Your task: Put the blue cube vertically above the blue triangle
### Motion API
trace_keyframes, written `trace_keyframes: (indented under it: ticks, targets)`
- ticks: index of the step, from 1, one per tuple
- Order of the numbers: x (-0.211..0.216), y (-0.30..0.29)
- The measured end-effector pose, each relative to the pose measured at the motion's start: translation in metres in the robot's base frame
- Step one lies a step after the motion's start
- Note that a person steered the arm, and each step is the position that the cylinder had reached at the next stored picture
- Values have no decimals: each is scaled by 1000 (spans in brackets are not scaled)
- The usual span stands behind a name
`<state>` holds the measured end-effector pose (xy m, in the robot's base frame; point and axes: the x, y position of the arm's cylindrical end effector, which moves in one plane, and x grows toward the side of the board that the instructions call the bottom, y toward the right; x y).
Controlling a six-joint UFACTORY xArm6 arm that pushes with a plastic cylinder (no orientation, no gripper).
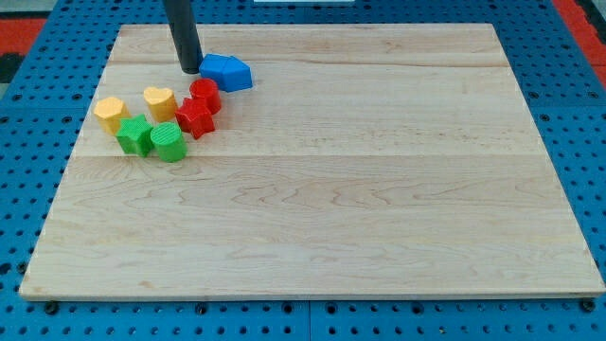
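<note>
A blue mass (226, 72) lies near the view's top left of the wooden board (379, 189); it looks like two blue blocks pressed together, and I cannot tell the cube from the triangle. My tip (189, 69) stands just to the view's left of the blue mass, touching or nearly touching its left edge. The rod rises out of the top of the view.
Just below the blue mass sit a red cylinder (204, 95) and a red star-like block (194, 118). Left of them are a yellow heart-like block (160, 101), a yellow block (111, 114), a green block (134, 134) and a green cylinder (168, 142).
</note>
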<state>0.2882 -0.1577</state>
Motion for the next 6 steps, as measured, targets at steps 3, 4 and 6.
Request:
trace_keyframes:
  ticks: [3, 4, 6]
  targets:
    - [19, 32]
    - [-23, 34]
    - [-30, -16]
